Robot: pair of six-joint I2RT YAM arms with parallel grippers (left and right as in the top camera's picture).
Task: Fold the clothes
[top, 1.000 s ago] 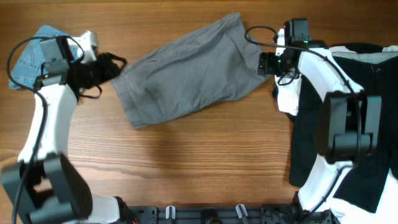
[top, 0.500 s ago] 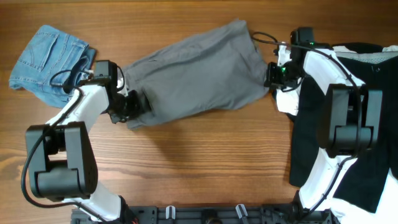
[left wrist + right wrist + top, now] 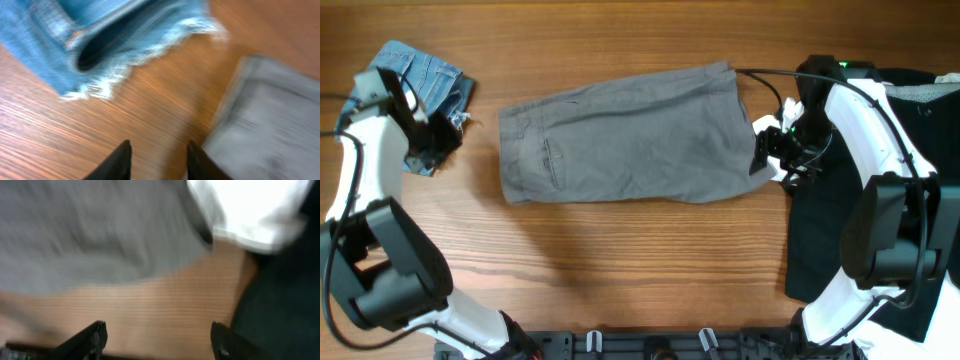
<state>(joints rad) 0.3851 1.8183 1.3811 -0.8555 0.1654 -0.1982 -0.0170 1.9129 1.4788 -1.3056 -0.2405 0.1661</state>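
Note:
Grey shorts (image 3: 630, 135) lie spread flat across the middle of the table, waistband to the left. My left gripper (image 3: 438, 142) is open and empty over bare wood between folded blue denim shorts (image 3: 420, 72) and the grey waistband. The left wrist view shows the frayed denim (image 3: 100, 35), the grey shorts' edge (image 3: 270, 120) and the open fingers (image 3: 157, 160). My right gripper (image 3: 770, 155) is open and empty just off the grey shorts' right hem. The right wrist view shows the hem (image 3: 100, 230) above the open fingers (image 3: 160, 340).
A pile of black clothes (image 3: 890, 220) covers the right side of the table, also in the right wrist view (image 3: 285, 305). A white cloth (image 3: 250, 210) lies by the grey hem. Bare wood (image 3: 640, 260) runs along the front.
The grey shorts went from slanted and bunched to flat and level. My left gripper let go of the waistband and moved left to the denim. My right gripper moved up off the hem.

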